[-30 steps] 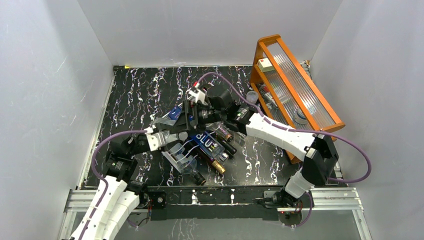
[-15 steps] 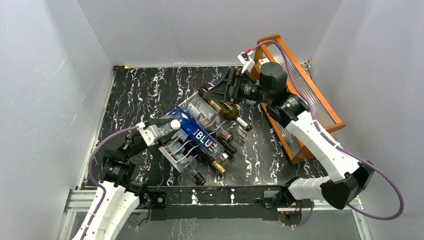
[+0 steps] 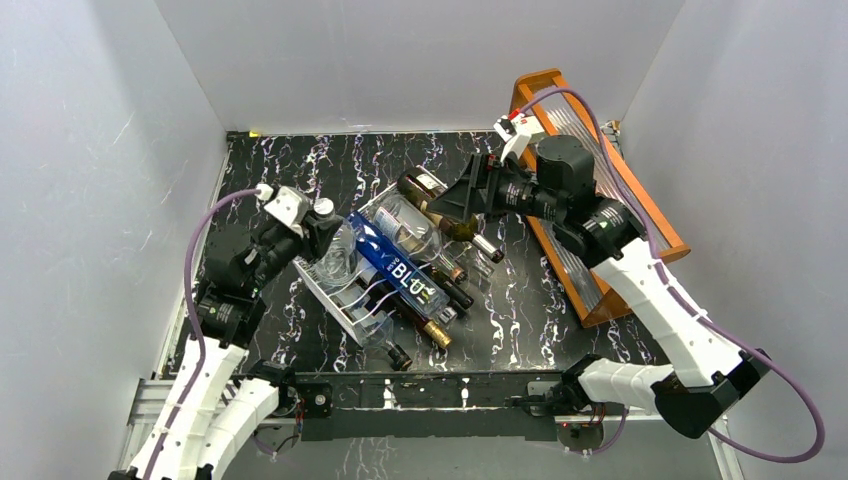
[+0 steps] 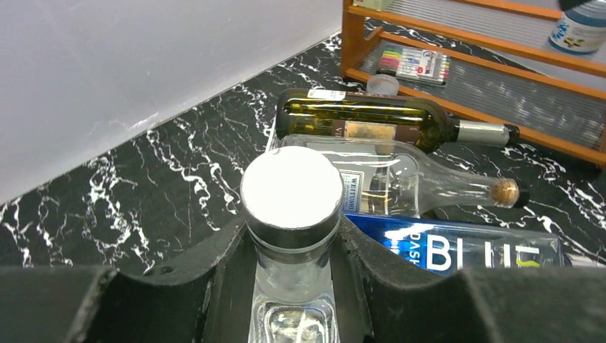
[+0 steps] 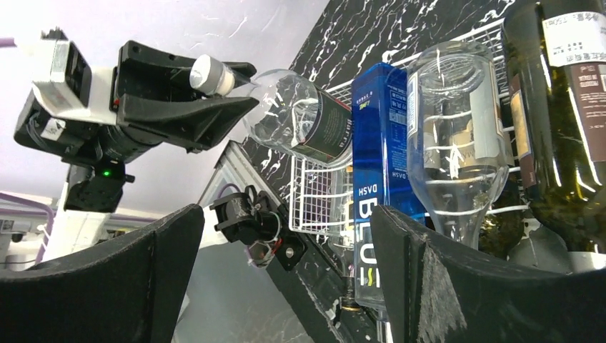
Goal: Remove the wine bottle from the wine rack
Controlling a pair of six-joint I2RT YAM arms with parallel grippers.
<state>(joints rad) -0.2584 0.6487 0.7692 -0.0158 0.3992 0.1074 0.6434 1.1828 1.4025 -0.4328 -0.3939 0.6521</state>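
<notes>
A robot test cell in a lab was shown. A black marbled table (image 3: pixel 270 170) was closed in on three sides by plain white panels (image 3: pixel 400 60). Along the table's near edge a bare aluminium rail (image 3: pixel 145 398) was fixed, robot arms (image 3: pixel 650 290) were bolted there, and purple cables (image 3: pixel 189 280) were looped above the table.

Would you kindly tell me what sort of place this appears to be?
Probably a robotics test cell: plain white walls box in a marbled table, with a bottle-filled wine rack on it.
</notes>
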